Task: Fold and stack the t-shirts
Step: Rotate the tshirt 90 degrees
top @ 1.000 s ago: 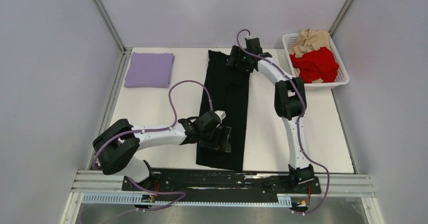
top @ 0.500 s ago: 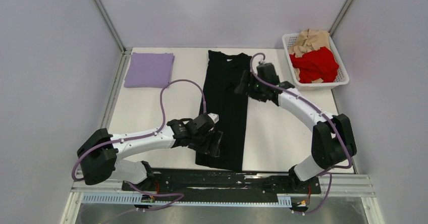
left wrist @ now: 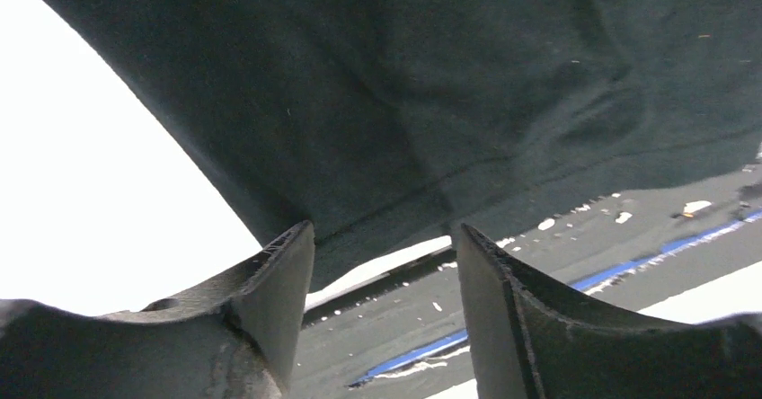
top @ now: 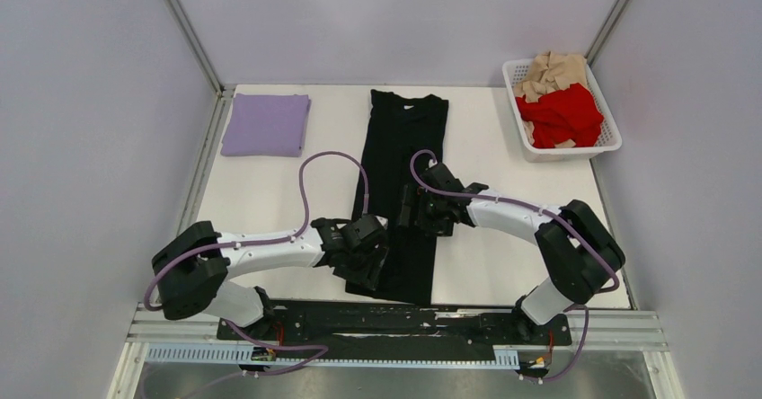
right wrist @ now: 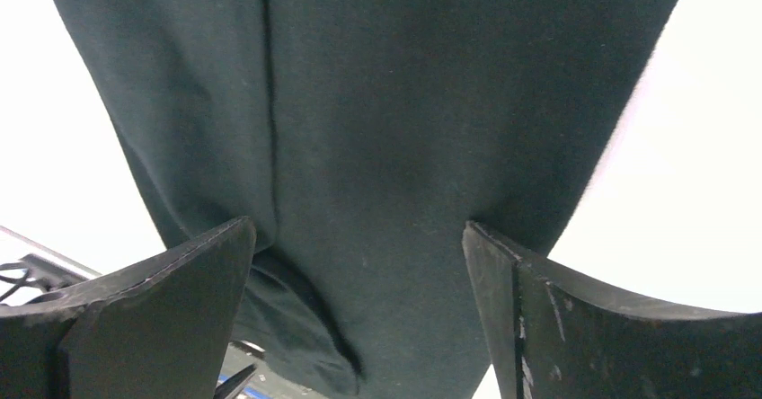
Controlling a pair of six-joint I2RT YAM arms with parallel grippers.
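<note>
We saw the black t-shirt [top: 406, 147] lying flat as a long narrow strip down the middle of the table [top: 485, 264], collar at the far end and hem near the arm bases. Our left gripper [left wrist: 386, 255] hung by the hem's left corner, fingers parted with nothing between them. The right gripper [right wrist: 358, 237] was spread wide over the strip's middle, likewise holding nothing. The lavender t-shirt [top: 266, 124] lay folded at the far left. The red t-shirt [top: 562, 116] and tan t-shirt [top: 553, 71] were bunched in a white basket [top: 571, 153] at the far right.
</note>
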